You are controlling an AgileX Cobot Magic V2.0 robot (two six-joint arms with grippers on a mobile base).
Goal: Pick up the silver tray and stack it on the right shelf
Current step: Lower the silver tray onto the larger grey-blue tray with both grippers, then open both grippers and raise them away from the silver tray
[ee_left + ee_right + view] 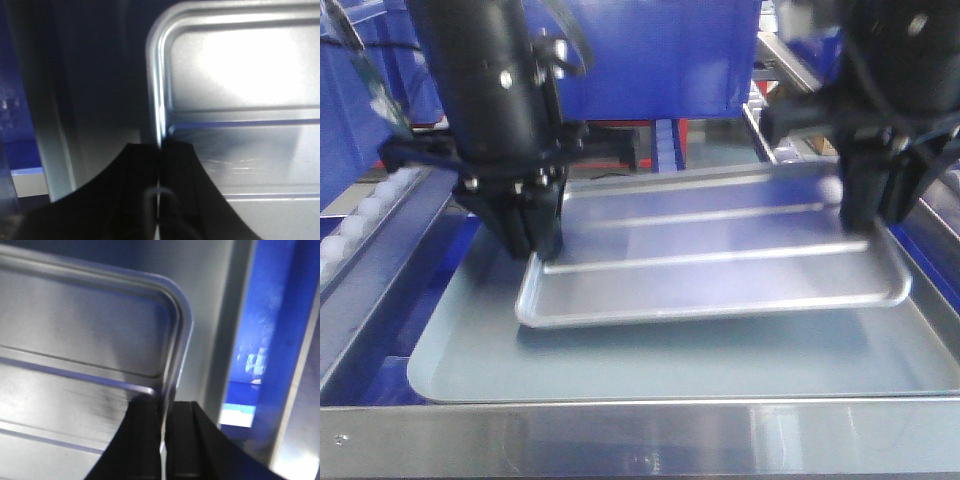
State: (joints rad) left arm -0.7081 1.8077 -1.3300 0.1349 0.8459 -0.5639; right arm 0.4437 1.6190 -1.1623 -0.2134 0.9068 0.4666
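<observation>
The silver tray (pixel 720 270) spans between both sets of fingers, over the larger dull grey tray (pixel 620 370). The fingers of the left gripper (pixel 533 240) are clamped on the tray's left short rim. The fingers of the right gripper (pixel 868 218) are clamped on the opposite rim. Whether the tray is lifted clear of the surface below the fingers cannot be told. The grasp is judged complete and the carry is in hand. A level, synchronised lowering into the larger grey tray and a release are called for next. The right shelf is not clearly identified in these views.
</observation>
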